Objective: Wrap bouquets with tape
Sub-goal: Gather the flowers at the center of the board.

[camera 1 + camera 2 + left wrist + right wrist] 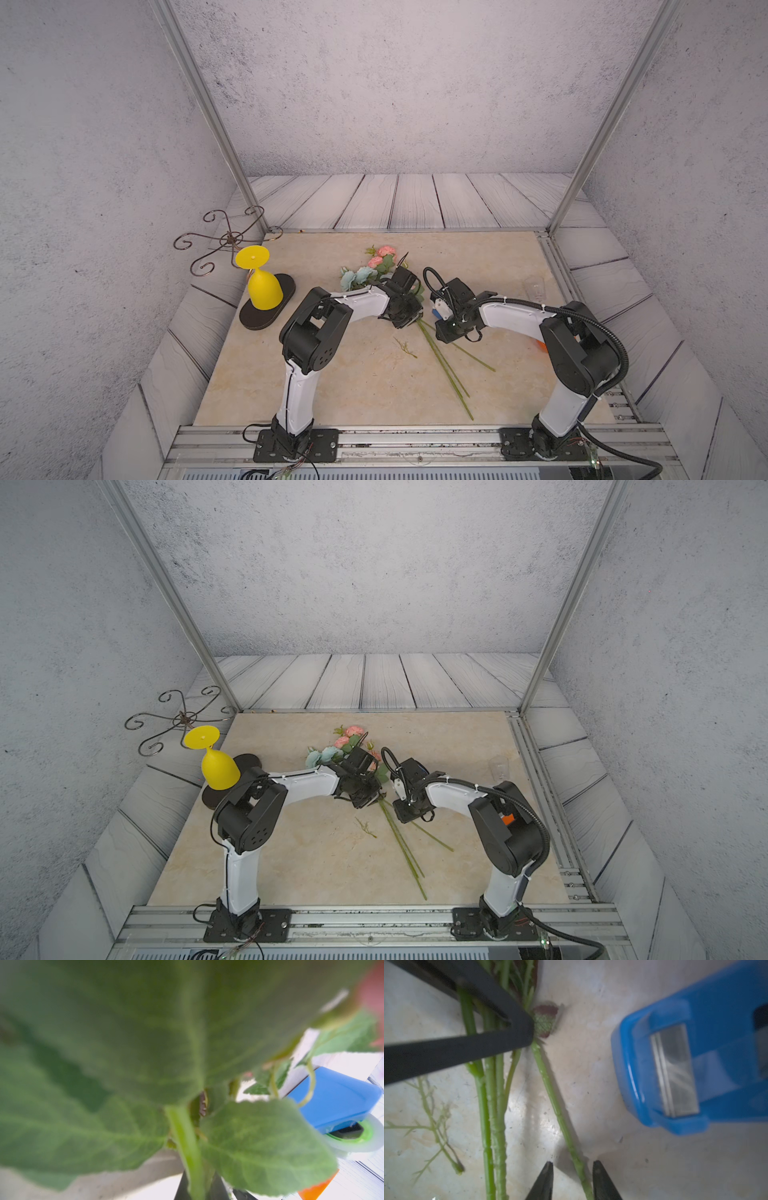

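The bouquets [376, 262] [345, 742] lie mid-table, pink and pale blue blooms at the far end, long green stems [446, 368] fanning toward the front. My left gripper [411, 321] [368, 801] is shut on the bunched stems just below the leaves; in the left wrist view the stems [187, 1147] run up from between the closed fingers of that gripper [197, 1187]. My right gripper [573, 1162] stands open low over the table, with one splayed stem [550, 1088] passing between its fingertips. The tape sits in a blue dispenser [675, 1076] [332, 1099] right beside that gripper.
An upturned yellow goblet [262, 291] stands on a dark oval board at the left, with a metal scroll stand [226, 241] behind it. A clear glass [534, 289] lies at the right edge. A loose green sprig [405, 347] lies near the stems. An orange object [540, 345] shows behind the right arm.
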Controlling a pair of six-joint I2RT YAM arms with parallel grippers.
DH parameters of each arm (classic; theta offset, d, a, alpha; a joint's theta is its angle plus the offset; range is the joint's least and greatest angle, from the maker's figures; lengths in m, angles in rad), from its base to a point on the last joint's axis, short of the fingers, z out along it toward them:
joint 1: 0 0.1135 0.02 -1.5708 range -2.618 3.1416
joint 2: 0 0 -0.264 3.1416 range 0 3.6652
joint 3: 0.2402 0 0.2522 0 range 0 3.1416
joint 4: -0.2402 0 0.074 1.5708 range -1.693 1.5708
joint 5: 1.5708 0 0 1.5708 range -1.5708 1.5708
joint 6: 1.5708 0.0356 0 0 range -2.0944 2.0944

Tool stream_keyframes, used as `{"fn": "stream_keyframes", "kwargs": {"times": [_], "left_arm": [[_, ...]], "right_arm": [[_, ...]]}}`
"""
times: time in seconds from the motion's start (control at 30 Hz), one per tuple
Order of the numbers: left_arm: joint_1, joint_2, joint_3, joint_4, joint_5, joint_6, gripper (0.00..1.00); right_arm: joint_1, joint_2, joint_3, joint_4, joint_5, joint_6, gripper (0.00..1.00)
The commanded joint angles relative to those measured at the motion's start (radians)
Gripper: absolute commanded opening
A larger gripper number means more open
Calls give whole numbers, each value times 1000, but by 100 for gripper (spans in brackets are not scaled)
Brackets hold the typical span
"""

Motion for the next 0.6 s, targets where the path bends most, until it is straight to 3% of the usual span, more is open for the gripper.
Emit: {"fn": "stream_keyframes", "kwargs": {"times": [0.0, 0.1, 0.3, 0.37, 0.57], "left_arm": [[11, 33, -28, -152, -37, -2, 0], [16, 30, -32, -153, -33, -4, 0], [31, 15, -35, -150, -22, -2, 0], [40, 10, -38, -144, -13, 0, 0], [55, -5, -22, -132, -8, 36, 6]], "right_arm": [[14, 64, -20, -22, 82, 4, 29], [42, 93, -36, -16, 117, 26, 18], [102, 156, 1, -60, 198, 46, 7], [111, 164, 10, -69, 195, 42, 1], [100, 92, 77, -99, 58, 42, 0]]}}
